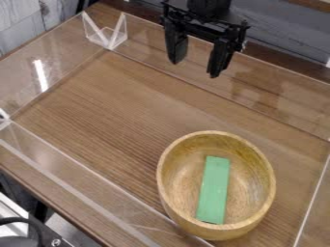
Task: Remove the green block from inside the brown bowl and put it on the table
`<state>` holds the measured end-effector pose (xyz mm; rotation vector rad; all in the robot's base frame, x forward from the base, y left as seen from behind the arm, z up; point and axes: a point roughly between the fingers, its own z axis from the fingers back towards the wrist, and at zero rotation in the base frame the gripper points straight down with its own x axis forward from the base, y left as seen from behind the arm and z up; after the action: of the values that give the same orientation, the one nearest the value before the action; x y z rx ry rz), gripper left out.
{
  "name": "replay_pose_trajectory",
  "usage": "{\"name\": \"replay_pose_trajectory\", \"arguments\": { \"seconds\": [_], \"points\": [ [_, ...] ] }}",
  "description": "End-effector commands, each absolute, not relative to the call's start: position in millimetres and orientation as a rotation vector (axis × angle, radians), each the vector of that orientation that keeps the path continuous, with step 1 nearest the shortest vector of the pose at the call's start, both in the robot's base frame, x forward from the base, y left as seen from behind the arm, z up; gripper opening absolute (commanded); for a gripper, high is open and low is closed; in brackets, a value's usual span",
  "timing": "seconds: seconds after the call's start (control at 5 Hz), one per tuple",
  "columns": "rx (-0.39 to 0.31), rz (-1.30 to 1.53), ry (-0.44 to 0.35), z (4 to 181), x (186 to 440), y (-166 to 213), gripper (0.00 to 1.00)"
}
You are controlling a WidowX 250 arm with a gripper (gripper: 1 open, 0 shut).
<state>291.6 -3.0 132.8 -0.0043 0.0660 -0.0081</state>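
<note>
Lying flat inside brown bowl on table was green block; gripper fingers spread, empty, well apart.

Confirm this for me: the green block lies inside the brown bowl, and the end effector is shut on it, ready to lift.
One part is wrong. The camera view shows the green block lying flat inside the brown bowl, but the end effector is not shut on it: it hangs open, far from the bowl, near the back of the table.

green block flat inside brown bowl
</note>
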Motion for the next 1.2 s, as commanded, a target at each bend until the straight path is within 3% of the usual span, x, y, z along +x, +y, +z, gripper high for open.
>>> {"name": "replay_pose_trajectory", "arguments": {
  "seconds": [0.0,0.2,0.4,0.6,1.0],
  "points": [
    [-0.013,0.031,0.093,127.8,269,-23,1.0],
    [-0.021,0.058,0.127,119.7,239,-50,1.0],
    [-0.026,0.064,0.11,114.5,213,-87,1.0],
    [-0.027,0.073,0.091,103.1,204,-105,1.0],
    [-0.047,0.156,0.069,79.5,203,-105,1.0]
  ]
}}
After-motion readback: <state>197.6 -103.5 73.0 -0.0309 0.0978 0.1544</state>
